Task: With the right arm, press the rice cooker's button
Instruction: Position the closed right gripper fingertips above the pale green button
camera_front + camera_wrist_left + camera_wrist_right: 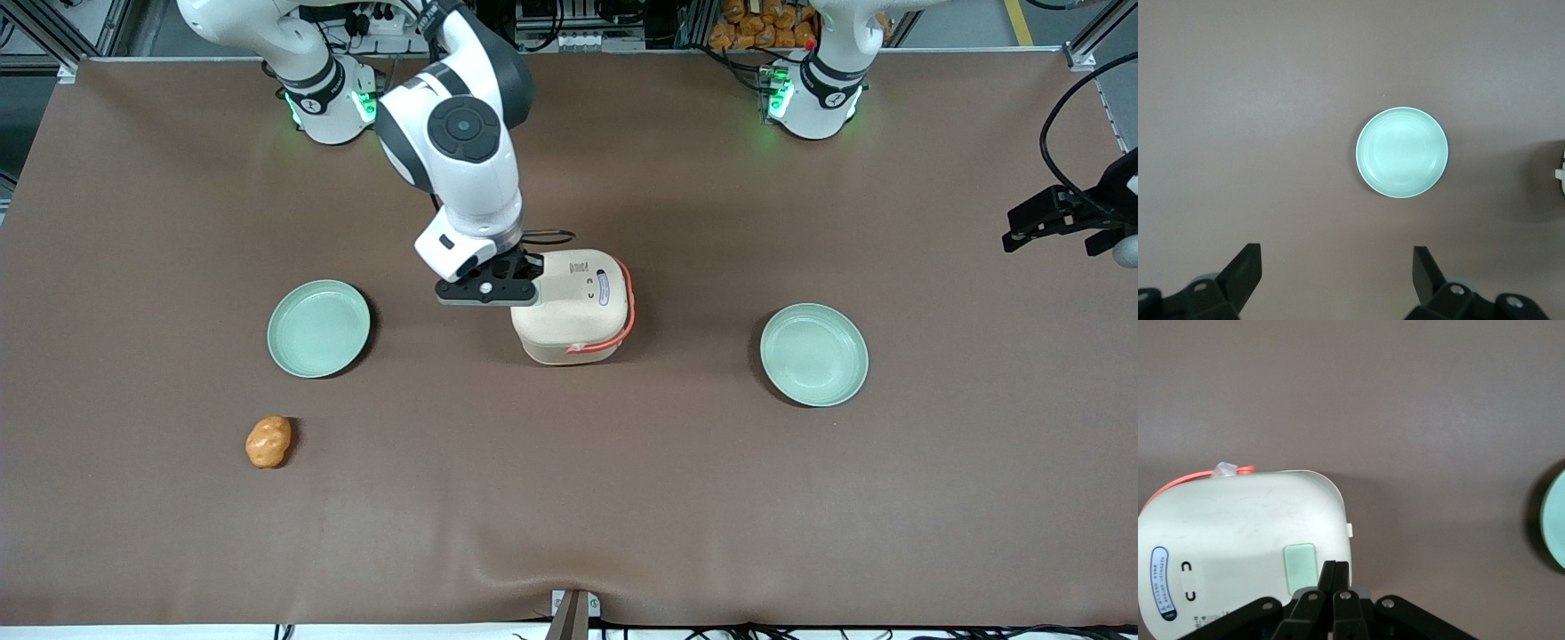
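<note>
Black fingers (1334,577) of the right arm's gripper (524,283) are pressed together, gripping nothing, tips just beside the pale green button (1300,568) on the rice cooker (573,305) lid. Cooker stands mid-frame on the brown desk (569,498), between two green plates (318,328) (813,354); a potato (268,442) lies lower left.

Rice cooker (573,307): cream rounded cube, lid closed, coral-orange handle lay along edge, stood mid-table between two plates. Button (1300,566): pale green rounded square on lid. Right arm (462,151): white; gripper (1333,577) fingers pressed together, tips just beside button.
</note>
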